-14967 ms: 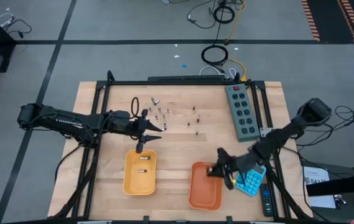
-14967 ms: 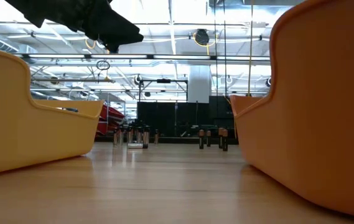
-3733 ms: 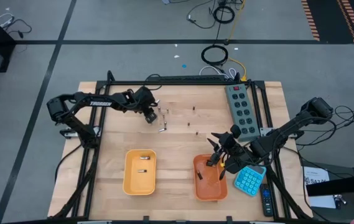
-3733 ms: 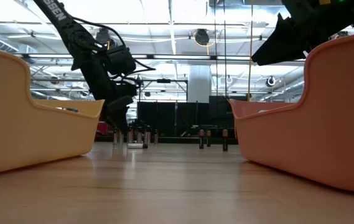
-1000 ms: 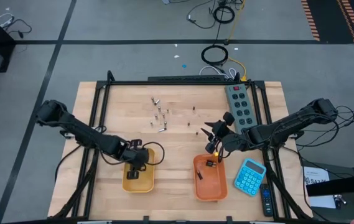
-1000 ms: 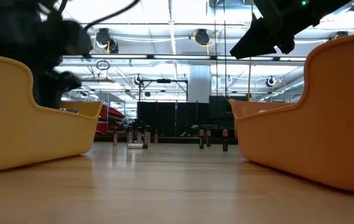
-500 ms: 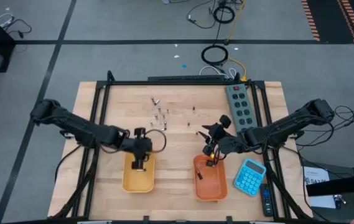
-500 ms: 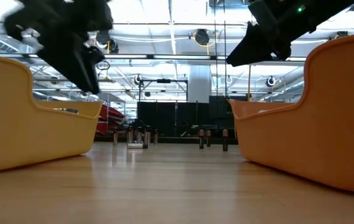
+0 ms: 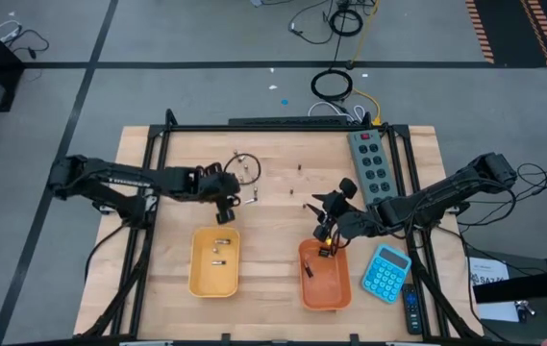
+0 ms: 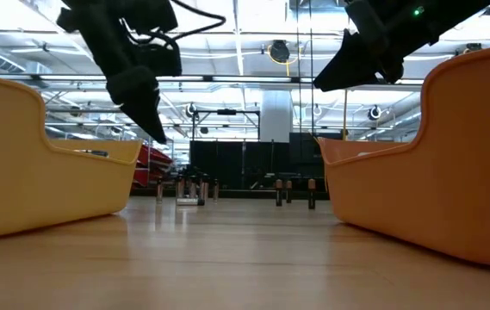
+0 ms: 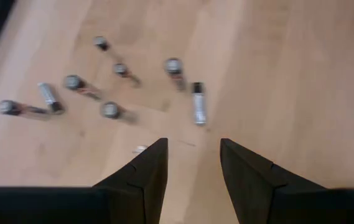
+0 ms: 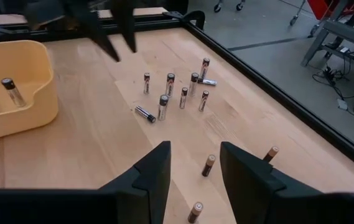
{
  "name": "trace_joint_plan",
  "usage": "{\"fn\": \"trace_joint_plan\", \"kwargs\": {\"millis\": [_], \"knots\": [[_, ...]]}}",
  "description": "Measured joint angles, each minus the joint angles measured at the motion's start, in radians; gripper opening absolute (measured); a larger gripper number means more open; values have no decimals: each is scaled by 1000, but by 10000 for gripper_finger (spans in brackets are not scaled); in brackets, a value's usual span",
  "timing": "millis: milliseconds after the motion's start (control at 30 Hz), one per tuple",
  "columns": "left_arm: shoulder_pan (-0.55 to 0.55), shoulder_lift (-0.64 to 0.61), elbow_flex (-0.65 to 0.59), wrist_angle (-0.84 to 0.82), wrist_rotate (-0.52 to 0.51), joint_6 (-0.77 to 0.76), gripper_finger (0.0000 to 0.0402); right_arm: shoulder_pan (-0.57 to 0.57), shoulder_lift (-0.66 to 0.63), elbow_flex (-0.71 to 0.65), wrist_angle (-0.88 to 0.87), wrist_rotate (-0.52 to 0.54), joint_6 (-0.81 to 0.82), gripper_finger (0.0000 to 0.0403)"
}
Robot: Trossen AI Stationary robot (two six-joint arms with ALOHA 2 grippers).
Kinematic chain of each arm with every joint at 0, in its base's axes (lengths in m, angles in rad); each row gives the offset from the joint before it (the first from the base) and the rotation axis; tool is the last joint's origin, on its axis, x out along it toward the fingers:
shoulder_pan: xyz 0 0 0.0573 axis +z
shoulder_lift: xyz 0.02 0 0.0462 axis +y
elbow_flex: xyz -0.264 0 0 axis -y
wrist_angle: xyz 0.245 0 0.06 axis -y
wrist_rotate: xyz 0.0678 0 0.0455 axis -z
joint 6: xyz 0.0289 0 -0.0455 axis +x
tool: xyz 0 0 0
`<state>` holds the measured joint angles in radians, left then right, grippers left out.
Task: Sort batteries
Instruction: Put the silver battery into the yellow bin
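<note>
Wooden table surface carries the work: a yellow tray on the left side and an orange tray on the right, both at the near edge.

Left gripper hangs above bare wood between the yellow tray and the cluster of batteries at the far-centre of the table. Its fingers are spread and hold nothing, as the left wrist view confirms. Three batteries are inside the yellow tray.

Right gripper hovers over the far rim of the orange tray, fingers spread and empty. A few loose batteries stand just ahead of it, apart from the main cluster. One dark battery lies in the orange tray. A blue calculator sits beside that tray and is no part of the sort.

Hazards from this position:
- The main cluster is tightly spaced. A descending finger can strike a neighbouring cell and topple it or set it rolling.
- Most cells stand on end; a glancing contact tips them, and a cylinder lying flat is harder to pinch.
- Both arms point toward the table centre. Simultaneous reaches could bring them together.
- The two sizes look alike from above, so a cell may go to the wrong tray.

Appearance of the cells: small cylinders, dark bodies with silvery ends. The main cluster counts about eight, two of them lying flat, the rest upright.
</note>
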<state>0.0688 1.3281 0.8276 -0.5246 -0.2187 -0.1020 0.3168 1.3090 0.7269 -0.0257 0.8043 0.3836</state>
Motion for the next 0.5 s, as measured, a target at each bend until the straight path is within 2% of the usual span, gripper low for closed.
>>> {"fn": "trace_joint_plan", "kwargs": {"millis": [200,500], "knots": [[105,0,-57,46,72,33,157,0,0,0,-1,-20,-7,130],[197,4,-160,163,116,38,157,0,0,0,-1,-21,-10,130]]}}
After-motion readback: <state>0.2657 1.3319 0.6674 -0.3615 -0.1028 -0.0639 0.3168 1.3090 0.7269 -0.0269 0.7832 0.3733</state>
